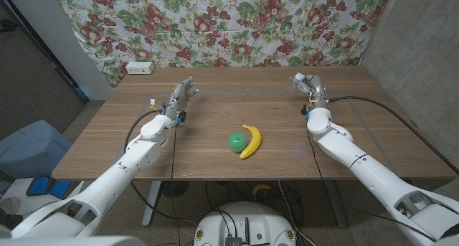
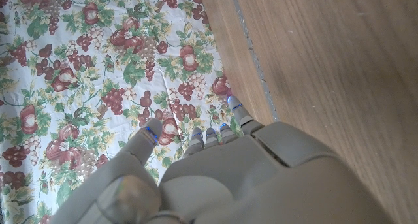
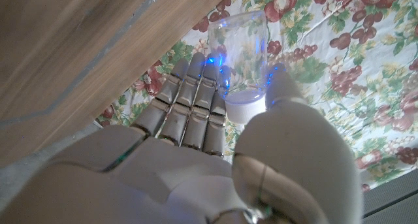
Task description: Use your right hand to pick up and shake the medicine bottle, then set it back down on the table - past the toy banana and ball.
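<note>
With the right hand [image 3: 215, 129] seemingly clamped around the bottle [image 3: 238, 61], firm grip matters while shaking it.

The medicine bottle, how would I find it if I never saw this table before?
Start at the wooden table and go to its far right side, past the yellow toy banana and green ball. The right hand holds the medicine bottle there: small, see-through, with a white cap, unlike the colourful toys.
</note>
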